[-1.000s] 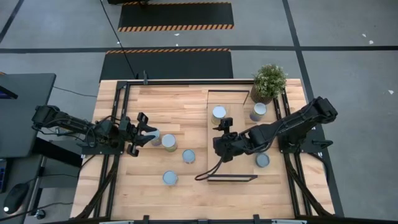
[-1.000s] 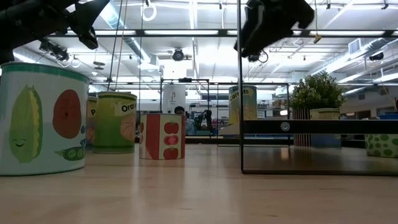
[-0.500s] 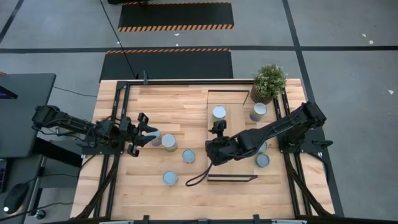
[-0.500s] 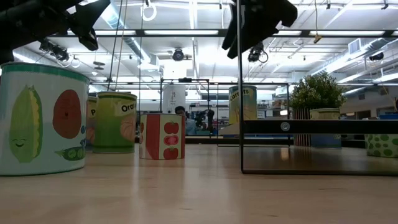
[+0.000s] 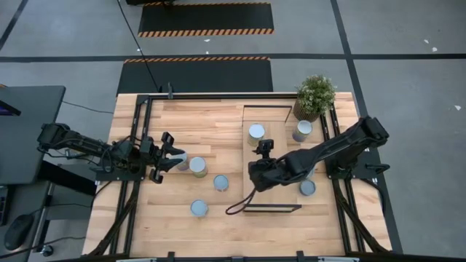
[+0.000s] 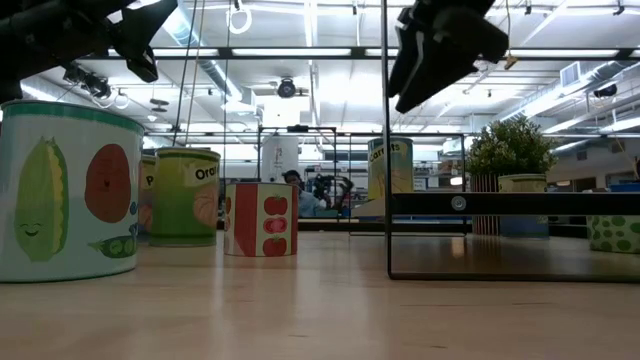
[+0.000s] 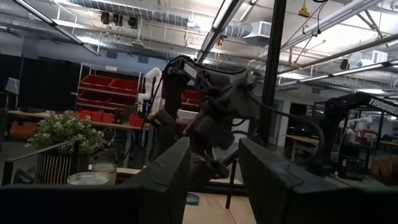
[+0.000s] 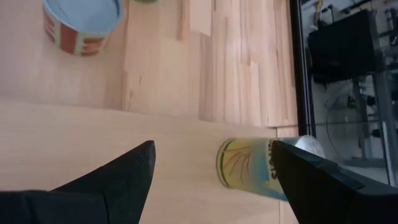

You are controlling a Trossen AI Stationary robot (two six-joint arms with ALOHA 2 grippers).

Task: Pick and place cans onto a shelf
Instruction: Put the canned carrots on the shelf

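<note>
Light-wood shelf (image 5: 271, 191) lengthwise near-to-far

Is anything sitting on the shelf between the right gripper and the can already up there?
No. In the high view, only bare board separates the right gripper from the can on the shelf. The right wrist view shows the same.

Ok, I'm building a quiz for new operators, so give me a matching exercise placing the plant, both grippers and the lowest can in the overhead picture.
1 plant
2 right gripper
3 left gripper
4 lowest can

a open, above the shelf
b table's right corner, beside the shelf
c on the bare table, off the shelf
d open, over the table's left side

Pairs: 1-b, 2-a, 3-d, 4-c
</note>
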